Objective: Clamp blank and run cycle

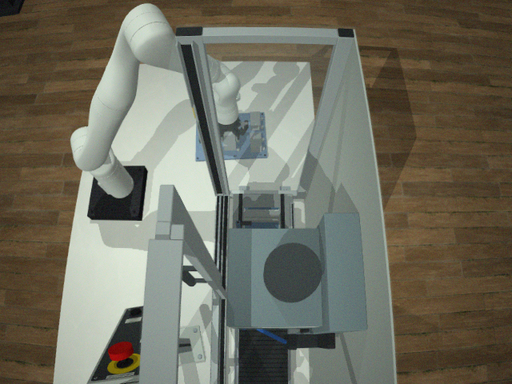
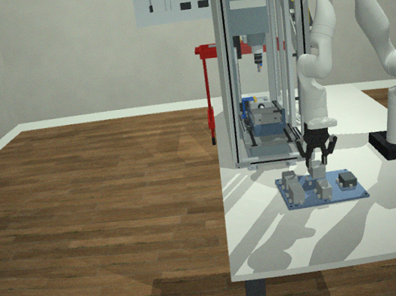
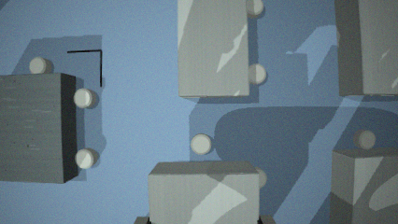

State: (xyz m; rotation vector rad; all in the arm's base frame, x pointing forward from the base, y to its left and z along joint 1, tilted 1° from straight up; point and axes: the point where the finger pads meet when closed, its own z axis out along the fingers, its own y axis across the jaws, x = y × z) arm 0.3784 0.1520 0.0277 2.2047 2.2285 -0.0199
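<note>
My gripper [image 2: 316,164] [image 3: 204,219] is shut on a light grey blank [image 2: 316,170] [image 3: 204,196], gripped across its sides. The blank appears slightly above the blue plate [image 1: 245,155] [image 2: 345,195] [image 3: 135,117]. The dark setting master [image 2: 347,178] [image 3: 30,131] sits upright on the plate, to the left in the wrist view. The vise [image 2: 266,117] stands inside the guard; its low bars and work stop cannot be made out. The door handle [image 1: 190,278] shows, but whether the door is open is unclear. The green button and amber lamp are hidden.
Other grey blanks [image 2: 295,191] [image 2: 323,189] [image 3: 212,51] [image 3: 376,47] [image 3: 362,191] stand close by among the pins [image 3: 201,144]. The guard's corner post [image 2: 228,77] and the machine head [image 1: 274,277] are beyond the plate. A red stop button [image 1: 120,350] sits on the control column.
</note>
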